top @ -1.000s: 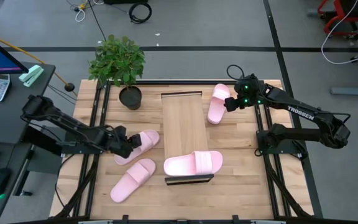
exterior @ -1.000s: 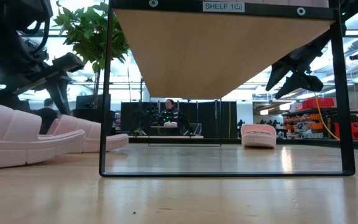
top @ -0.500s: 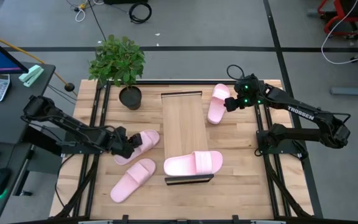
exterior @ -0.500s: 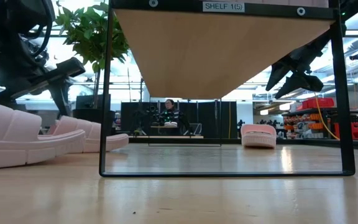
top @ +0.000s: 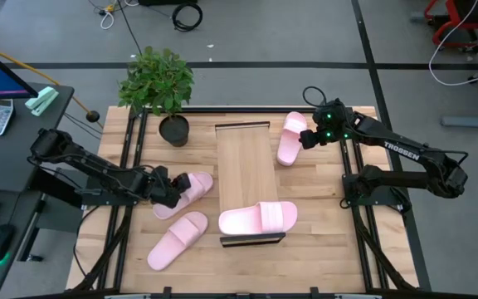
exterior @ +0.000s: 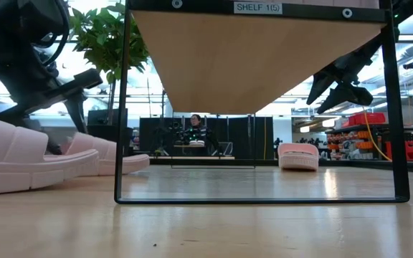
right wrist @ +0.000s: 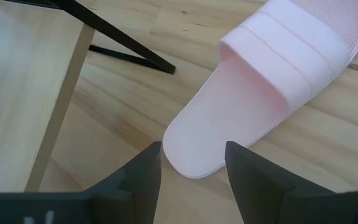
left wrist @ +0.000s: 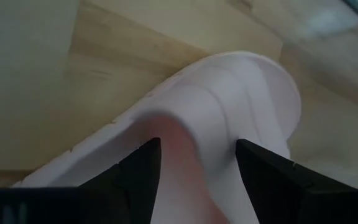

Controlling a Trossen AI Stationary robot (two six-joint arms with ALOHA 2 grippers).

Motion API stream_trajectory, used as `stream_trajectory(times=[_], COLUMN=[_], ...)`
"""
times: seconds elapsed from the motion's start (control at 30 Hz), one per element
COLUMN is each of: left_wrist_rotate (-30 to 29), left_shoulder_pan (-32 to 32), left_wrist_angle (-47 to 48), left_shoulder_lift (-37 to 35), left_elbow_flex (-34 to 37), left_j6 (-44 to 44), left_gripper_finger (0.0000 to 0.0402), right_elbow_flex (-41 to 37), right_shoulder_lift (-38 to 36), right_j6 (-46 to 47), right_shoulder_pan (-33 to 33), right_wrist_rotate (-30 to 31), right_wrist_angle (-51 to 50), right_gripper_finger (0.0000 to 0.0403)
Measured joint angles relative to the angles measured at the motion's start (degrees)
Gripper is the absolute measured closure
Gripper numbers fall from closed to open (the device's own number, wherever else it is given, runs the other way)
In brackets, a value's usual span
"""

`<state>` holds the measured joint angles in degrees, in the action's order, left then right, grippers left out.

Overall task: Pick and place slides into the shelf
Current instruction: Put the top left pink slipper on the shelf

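Your left gripper (top: 166, 190) straddles the strap edge of one pale pink foam slide sandal (top: 191, 188) beside the long light-wood shelf board (top: 245, 176), fingers apart; your right gripper (top: 309, 138), also spread, hovers over another pink slide (top: 290, 138).

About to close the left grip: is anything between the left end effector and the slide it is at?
Nothing visible. The left end effector stands open with its fingers either side of the slide's strap edge, which already sits between them.
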<state>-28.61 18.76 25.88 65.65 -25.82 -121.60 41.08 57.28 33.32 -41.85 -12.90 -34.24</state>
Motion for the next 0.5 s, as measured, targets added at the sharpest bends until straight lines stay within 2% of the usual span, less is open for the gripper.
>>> stream_trajectory(times=[0.2, 0.5], left_wrist_rotate=[-2.64, -4.25], left_shoulder_pan=[-0.04, -0.66], left_wrist_angle=[-1.96, -1.79], left_shoulder_lift=[0.04, 0.04], left_elbow_flex=[0.02, 0.04], left_j6=[-0.01, 0.78], left_gripper_finger=[0.0186, 0.0213], right_elbow_flex=[0.0, 0.0], right_shoulder_lift=[0.0, 0.0], right_j6=[0.04, 0.07], right_shoulder_pan=[0.0, 0.0], right_wrist_rotate=[0.02, 0.01], right_wrist_angle=[0.02, 0.02], right_gripper_finger=[0.022, 0.022])
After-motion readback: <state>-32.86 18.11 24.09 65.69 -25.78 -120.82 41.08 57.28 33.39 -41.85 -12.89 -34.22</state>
